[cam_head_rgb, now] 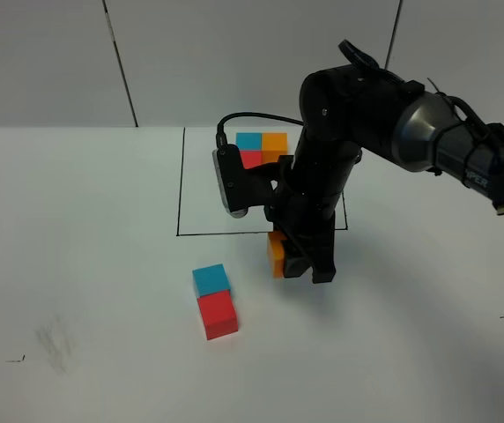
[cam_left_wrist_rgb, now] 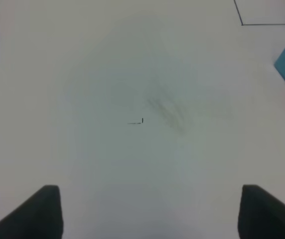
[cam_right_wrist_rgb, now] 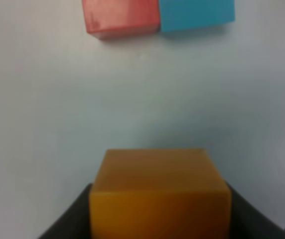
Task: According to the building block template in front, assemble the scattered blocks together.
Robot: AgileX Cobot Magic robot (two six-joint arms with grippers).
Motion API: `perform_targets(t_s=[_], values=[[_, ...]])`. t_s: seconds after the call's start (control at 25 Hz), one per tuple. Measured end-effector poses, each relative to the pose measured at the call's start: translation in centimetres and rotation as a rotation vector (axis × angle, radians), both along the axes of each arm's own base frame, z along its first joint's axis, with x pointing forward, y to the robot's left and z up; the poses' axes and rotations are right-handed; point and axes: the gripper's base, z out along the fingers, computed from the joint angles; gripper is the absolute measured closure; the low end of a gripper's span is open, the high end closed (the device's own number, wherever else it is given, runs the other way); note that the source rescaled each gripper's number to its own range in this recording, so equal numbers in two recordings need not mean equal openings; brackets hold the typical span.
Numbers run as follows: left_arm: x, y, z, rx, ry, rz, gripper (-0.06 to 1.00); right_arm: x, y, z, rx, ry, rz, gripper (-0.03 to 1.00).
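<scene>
Squarely between its dark fingers, the right gripper (cam_head_rgb: 300, 261) holds the matte orange cube (cam_head_rgb: 276, 254), the jaws pressed on two opposite flat faces. It sits just outside the near edge of the thin black-line rectangle (cam_head_rgb: 181, 176); whether it is lifted clear of the table I cannot tell. I judge the cube light and rigid, with smooth flat sides that could slip or twist if pinched near an edge. A hold across the middle of two parallel faces, as it is taken now, looks the sound one, and it should stand a firm squeeze. A short way off, toward the camera and the left, the matte blue cube (cam_head_rgb: 211, 279) and the matte red cube (cam_head_rgb: 218, 315) lie touching side by side, blue on the template's side. The building block template (cam_head_rgb: 261, 148), a tight group of blue, orange and red cubes, stands at the far end of the rectangle, partly hidden by the arm. By its pattern, the orange cube probably belongs against the blue one. The left gripper (cam_left_wrist_rgb: 150, 214) hangs wide and empty over bare table. The white table (cam_head_rgb: 76, 220) is flat, matte and marked by a faint grey scuff (cam_head_rgb: 54, 344), so cubes should slide without tipping. Behind runs a pale grey panelled wall (cam_head_rgb: 49, 62) with dark seams.
</scene>
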Motion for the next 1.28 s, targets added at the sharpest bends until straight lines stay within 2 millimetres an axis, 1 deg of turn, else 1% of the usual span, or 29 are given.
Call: perform_targets(t_s=[0.16, 0.28, 0.4, 0.56, 0.72, 1.04, 1.16, 1.28], values=[[0.0, 0.0, 0.0, 0.0, 0.0, 0.0, 0.36, 0.6, 0.9, -0.5, 0.0, 0.0, 0.011, 0.97], [0.0, 0.0, 0.0, 0.0, 0.0, 0.0, 0.36, 1.0, 1.7, -1.4, -0.003, 0.003, 0.029, 0.97], [0.0, 0.0, 0.0, 0.0, 0.0, 0.0, 0.36, 1.5, 2.1, -2.4, -0.008, 0.009, 0.039, 0.97], [0.0, 0.0, 0.0, 0.0, 0.0, 0.0, 0.36, 1.9, 2.4, -3.2, -0.011, 0.004, 0.05, 0.97], [0.0, 0.0, 0.0, 0.0, 0.0, 0.0, 0.36, 1.8, 2.8, -3.7, -0.011, 0.001, 0.063, 0.97], [0.0, 0.0, 0.0, 0.0, 0.0, 0.0, 0.36, 0.8, 4.4, -3.6, 0.0, -0.017, 0.1, 0.97], [0.0, 0.0, 0.0, 0.0, 0.0, 0.0, 0.36, 0.9, 4.5, -3.8, -0.004, -0.024, 0.104, 0.97], [0.0, 0.0, 0.0, 0.0, 0.0, 0.0, 0.36, 1.0, 4.4, -4.4, -0.019, -0.023, 0.108, 0.97]])
